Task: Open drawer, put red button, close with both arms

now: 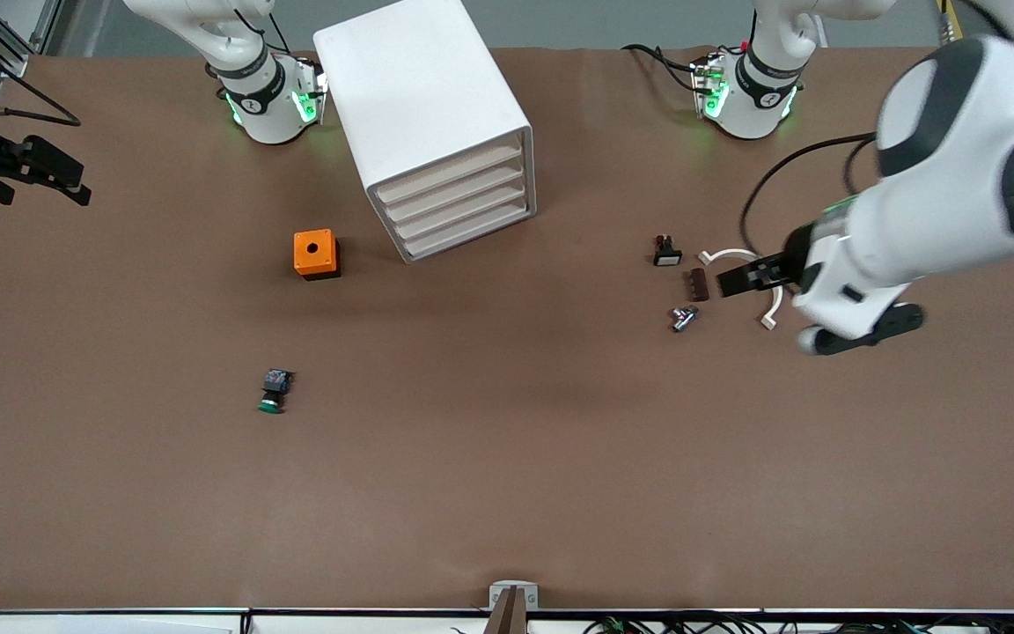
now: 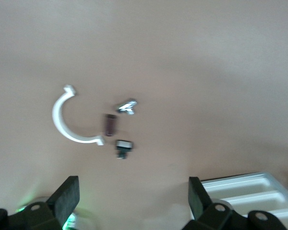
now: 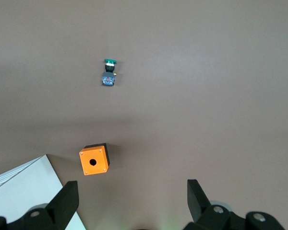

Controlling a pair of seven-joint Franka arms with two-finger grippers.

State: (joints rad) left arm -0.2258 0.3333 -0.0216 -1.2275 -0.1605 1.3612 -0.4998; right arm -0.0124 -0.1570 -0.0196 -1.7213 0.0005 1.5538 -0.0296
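Both black hands gape apart: left hand (image 1: 740, 280) above a curved white plastic clip (image 1: 723, 255), right hand (image 1: 54, 176) waiting over matte brown table (image 1: 507, 458).

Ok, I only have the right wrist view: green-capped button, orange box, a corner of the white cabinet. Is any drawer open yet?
Observer: No. In the front view all four drawers sit flush in the cabinet, none pulled out.
Operator: Where is the left gripper?
Observer: The left gripper hangs open over a white curved clip, toward the left arm's end of the table.
Operator: Any red cap near it?
Observer: None I can make out. Beside the clip lie a small black part with a white face, a brown piece and a silvery part.
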